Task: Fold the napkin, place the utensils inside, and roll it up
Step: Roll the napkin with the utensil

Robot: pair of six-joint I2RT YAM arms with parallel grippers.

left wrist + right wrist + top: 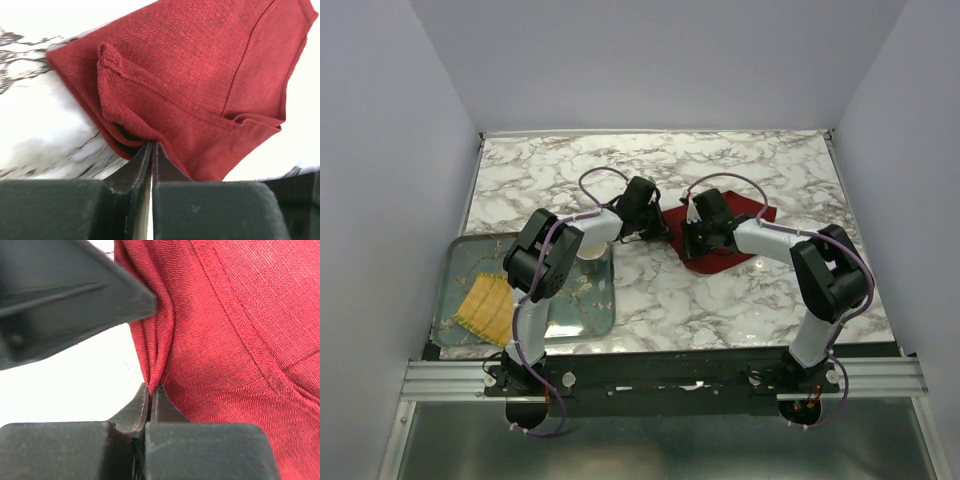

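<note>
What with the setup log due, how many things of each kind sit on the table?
burgundy napkin: 1
yellow woven mat: 1
tray: 1
cup: 1
Total: 4

**Soft Light Overhead, Burnt-Out Whites at the Wrists**

The top view is bright, even and sharp, lit from above. The arms (pixel 545 260) cast only faint, soft shadows on the table (pixel 770 165), and the tray (pixel 582 305) carries a dull sheen. Both wrist views are overexposed: the marble glares to near white, and its veins are smeared in the left one. The napkin (pixel 200 75) weave is crisp mid-frame, with deep shadow in its folds. Close to the lens, the left gripper (pixel 151 146) and right gripper (pixel 150 388) are dark, soft and out of focus.
</note>
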